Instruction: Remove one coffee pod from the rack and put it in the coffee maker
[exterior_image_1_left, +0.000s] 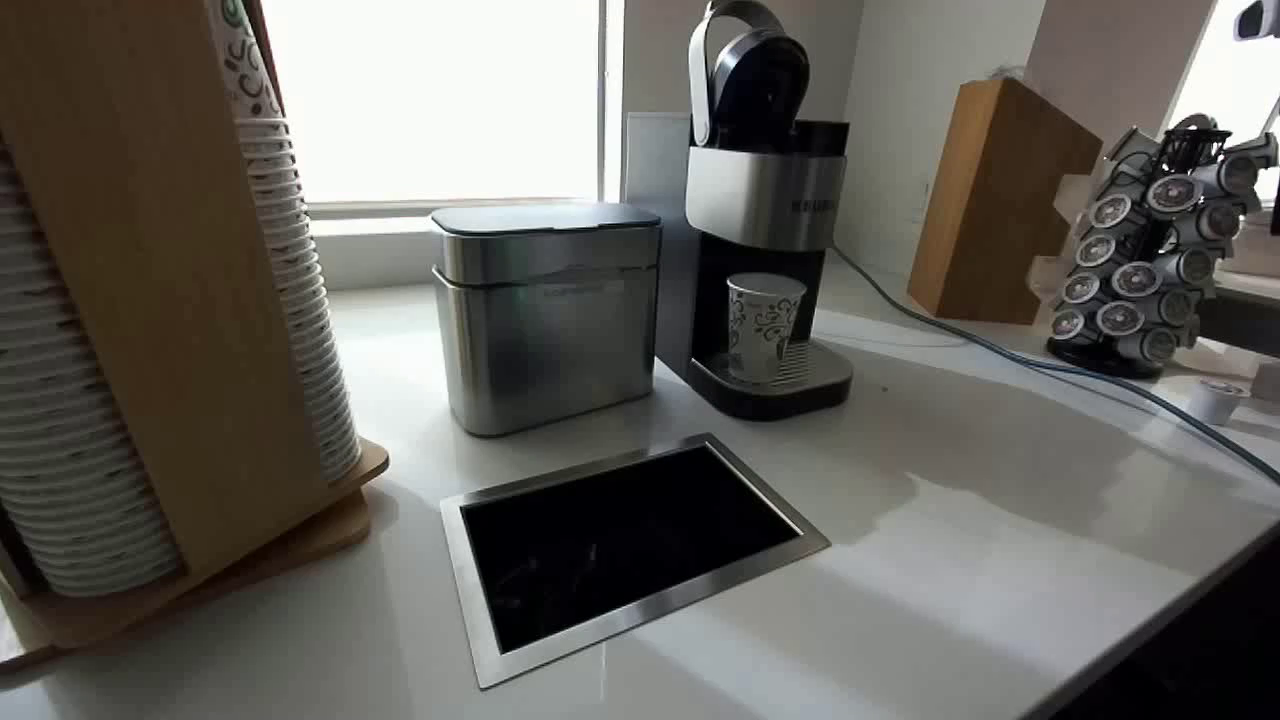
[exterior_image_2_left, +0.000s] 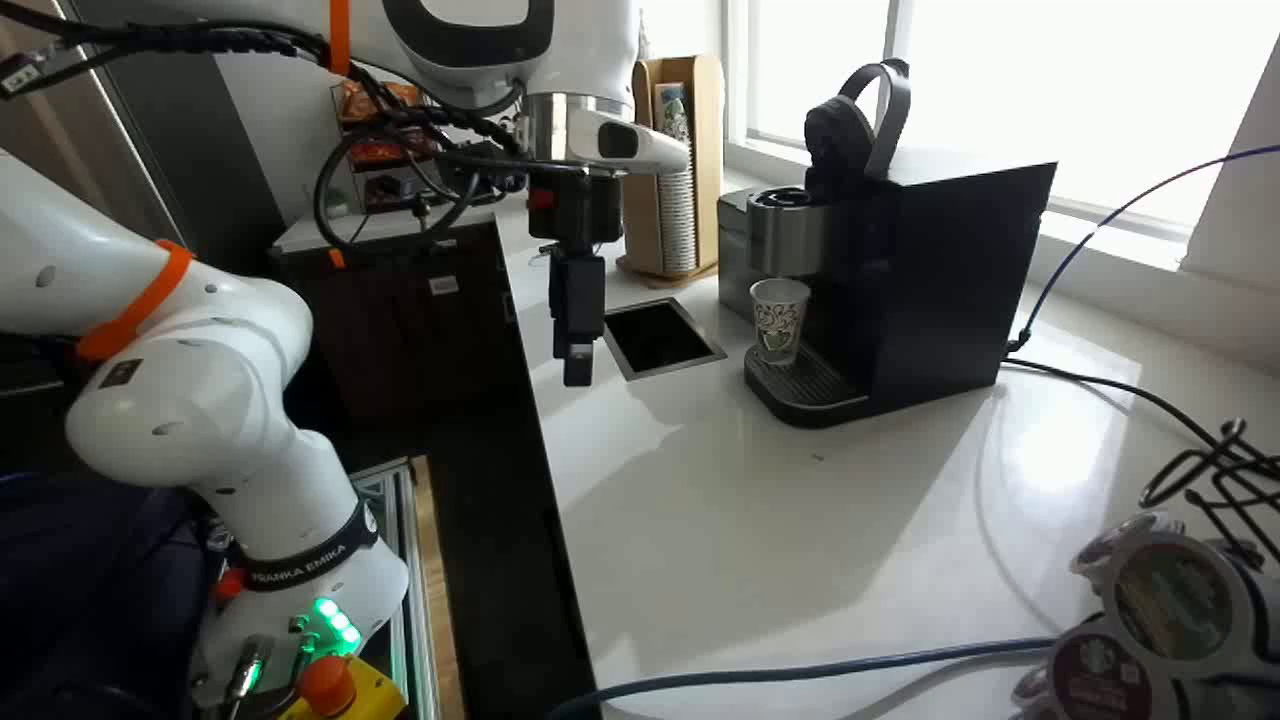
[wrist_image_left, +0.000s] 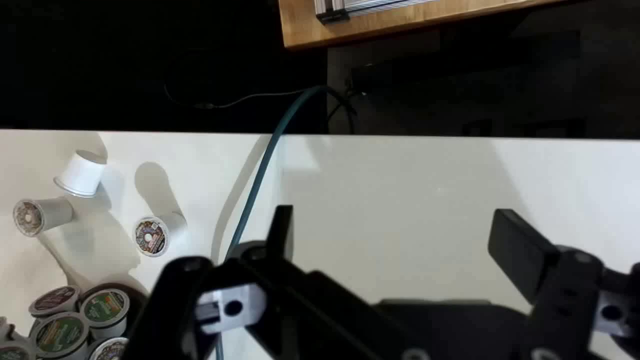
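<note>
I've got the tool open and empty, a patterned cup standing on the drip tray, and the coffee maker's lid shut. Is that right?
Not quite: the lid of the coffee maker is raised, not shut, as both exterior views show. The rest holds: the tool is open and empty, and the patterned cup stands on the drip tray.

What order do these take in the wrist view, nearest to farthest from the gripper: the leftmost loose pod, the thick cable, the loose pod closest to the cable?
1. Thick cable: just picture-left of the gripper, partly hidden by it.
2. Loose pod closest to the cable: across the cable, farther left.
3. Leftmost loose pod: near the picture's left edge.
</note>
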